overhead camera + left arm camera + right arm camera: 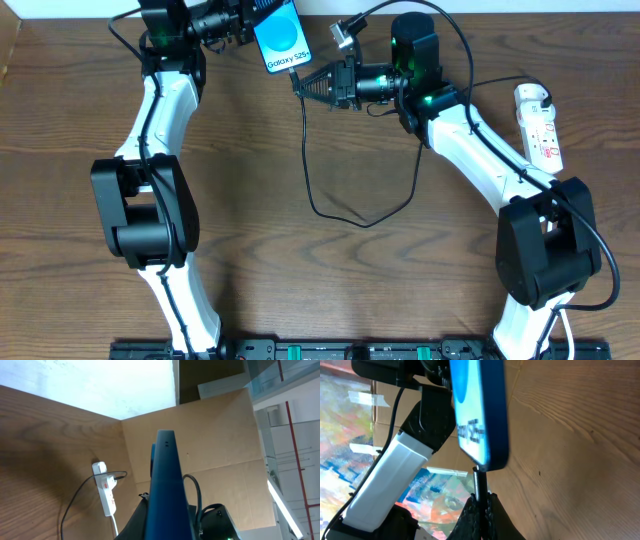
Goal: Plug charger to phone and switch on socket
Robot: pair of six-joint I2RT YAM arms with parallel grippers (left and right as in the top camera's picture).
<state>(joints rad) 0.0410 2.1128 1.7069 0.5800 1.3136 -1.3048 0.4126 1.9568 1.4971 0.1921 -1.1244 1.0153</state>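
The phone, blue screen with "Galaxy S25+", is held off the table at the top centre by my left gripper, which is shut on it. It shows edge-on in the left wrist view and from the side in the right wrist view. My right gripper is shut on the charger's black cable just behind the tip, which meets the phone's bottom edge. The cable loops over the table and back up. The white socket strip lies at the right edge, also in the left wrist view.
A cardboard wall stands at each end of the table. The strip's white cord trails toward the front. My right wrist camera with its black cable sits near the top centre, right of the phone.
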